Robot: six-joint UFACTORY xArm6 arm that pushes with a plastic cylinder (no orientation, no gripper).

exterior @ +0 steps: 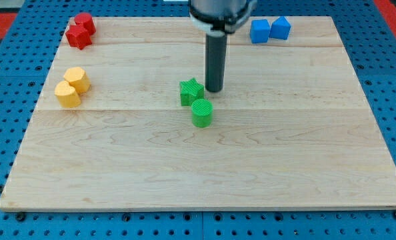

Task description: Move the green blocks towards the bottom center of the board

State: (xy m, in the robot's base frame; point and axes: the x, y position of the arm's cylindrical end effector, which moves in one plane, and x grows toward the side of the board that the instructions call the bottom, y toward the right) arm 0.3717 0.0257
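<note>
A pale wooden board (205, 167) is lying on a blue perforated bench (5, 67), and the whole lower half of it is sitting bare. There are no jaws on this rig at all, just a dark rod, and my tip (214, 90) is resting just to the view's right of the green star block (191, 91) and just above the green cylinder (202, 113). Whether it is actually touching the star is hard to call from this angle.

The 2 greens are sitting side by side near the board's middle, the cylinder a touch lower and to the right. So, as I am reading it, the job is barely underway: both are needing a long push down towards the bottom centre.

Everything else is keeping well apart: 2 red blocks (80, 31) at the top left, 2 yellow blocks (72, 87) on the left, 2 blue blocks (270, 29) at the top right.
</note>
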